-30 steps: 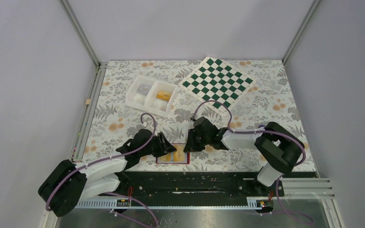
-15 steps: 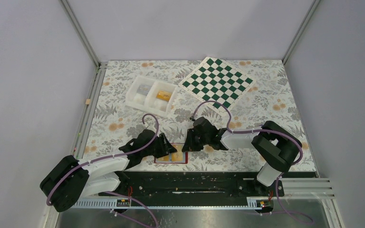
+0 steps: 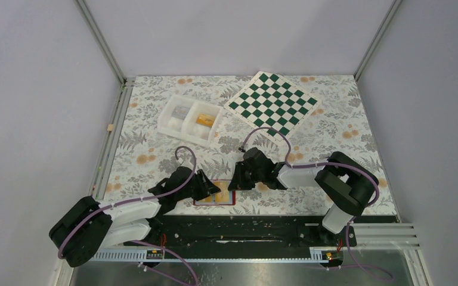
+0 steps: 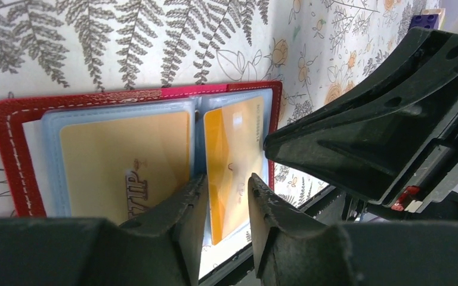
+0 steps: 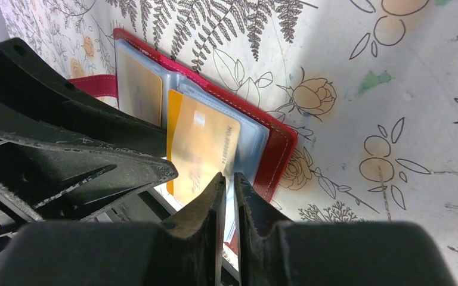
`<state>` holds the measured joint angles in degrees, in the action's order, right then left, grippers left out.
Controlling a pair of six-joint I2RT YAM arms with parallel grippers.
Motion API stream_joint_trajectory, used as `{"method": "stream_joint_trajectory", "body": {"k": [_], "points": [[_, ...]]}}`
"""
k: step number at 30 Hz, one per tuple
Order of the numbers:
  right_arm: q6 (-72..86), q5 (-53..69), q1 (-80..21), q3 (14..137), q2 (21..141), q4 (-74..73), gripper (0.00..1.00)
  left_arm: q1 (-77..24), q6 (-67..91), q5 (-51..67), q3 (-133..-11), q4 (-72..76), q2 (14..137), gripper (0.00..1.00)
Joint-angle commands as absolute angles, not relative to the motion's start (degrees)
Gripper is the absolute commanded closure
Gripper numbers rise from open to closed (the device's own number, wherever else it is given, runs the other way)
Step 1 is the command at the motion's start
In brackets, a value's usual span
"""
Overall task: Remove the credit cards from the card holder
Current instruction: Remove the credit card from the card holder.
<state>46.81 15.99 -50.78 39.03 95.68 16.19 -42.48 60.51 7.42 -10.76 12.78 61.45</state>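
The card holder (image 3: 217,195) is a red wallet with pale blue sleeves, lying open at the table's near edge between both grippers. In the left wrist view it (image 4: 12,149) holds two orange-yellow credit cards. One marked VIP (image 4: 125,161) sits in the left sleeve. The other (image 4: 229,155) sticks partly out of the right sleeve. My left gripper (image 4: 226,196) is narrowly open, its jaws on either side of that card's protruding end. My right gripper (image 5: 227,186) is shut on the pale blue sleeve edge of the wallet (image 5: 277,149), beside the protruding card (image 5: 200,149).
A white two-compartment tray (image 3: 190,120) with small items stands at the back left. A green-and-white chessboard (image 3: 272,102) lies at the back right. The black rail (image 3: 238,229) of the arm bases runs just in front of the wallet.
My left arm has shifted slightly toward the near edge and my right gripper a little left. The wallet has slid slightly left with it.
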Motion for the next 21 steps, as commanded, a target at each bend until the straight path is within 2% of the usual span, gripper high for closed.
{"method": "stream_joint_trajectory", "body": {"k": [1,6,10,14,17,21], "points": [[46.85,15.05,-51.24,37.15,97.42,14.86,0.83,-42.87,64.43,9.53,-7.56,19.93,60.40,0.72],[47.02,15.15,-51.24,36.94,97.34,15.12,0.83,-42.84,64.94,9.42,-6.75,20.76,58.27,0.83],[47.09,15.10,-51.24,36.74,97.18,15.12,0.83,-42.89,65.79,8.57,-6.05,20.55,56.31,1.00],[47.03,14.98,-50.62,36.04,96.93,15.27,0.82,-42.85,66.05,6.45,-6.10,17.44,54.53,1.00],[47.16,14.44,-49.83,35.21,95.78,15.29,0.75,-42.77,65.77,4.59,-6.55,13.61,52.64,1.00],[46.72,14.35,-49.04,34.86,95.02,14.91,0.75,-42.63,64.26,2.74,-8.51,7.48,51.91,1.00]]}}
